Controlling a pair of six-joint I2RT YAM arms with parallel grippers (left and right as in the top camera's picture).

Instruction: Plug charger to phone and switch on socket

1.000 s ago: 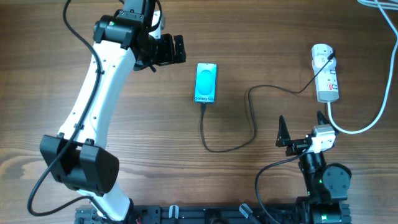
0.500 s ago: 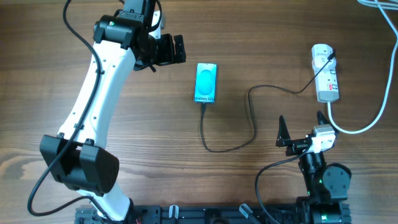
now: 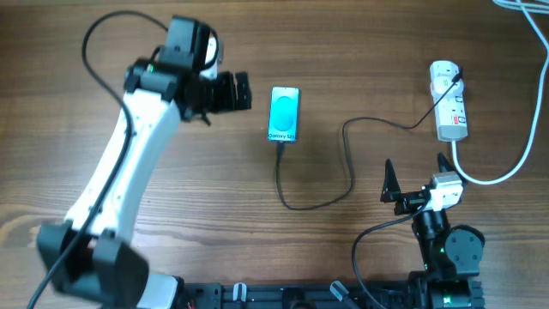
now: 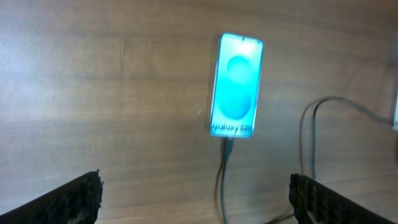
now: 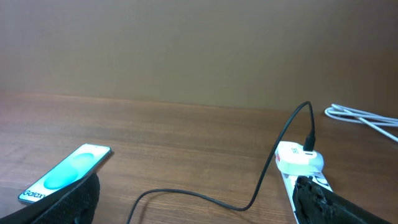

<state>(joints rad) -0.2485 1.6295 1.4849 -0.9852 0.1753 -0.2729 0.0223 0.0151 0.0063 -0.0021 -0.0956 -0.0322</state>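
Note:
The phone (image 3: 284, 113) lies flat mid-table with its turquoise screen lit; it also shows in the left wrist view (image 4: 235, 85) and the right wrist view (image 5: 64, 172). The black charger cable (image 3: 345, 176) runs from the socket (image 3: 449, 100) in a loop to the phone's bottom edge, where its plug (image 3: 280, 145) sits in the port. My left gripper (image 3: 237, 92) is open and empty, just left of the phone. My right gripper (image 3: 416, 184) is open and empty near the front edge, below the socket. The socket also shows in the right wrist view (image 5: 298, 160).
A thick white cord (image 3: 515, 167) loops from the socket's near end to the right edge and up to the far right corner, where more white cord (image 5: 364, 117) lies. The right arm's base (image 3: 446, 249) stands at the front right.
My left arm has swung: its elbow and base moved left and the gripper shifted slightly down and toward the front edge. The right arm, phone and cable have not moved.

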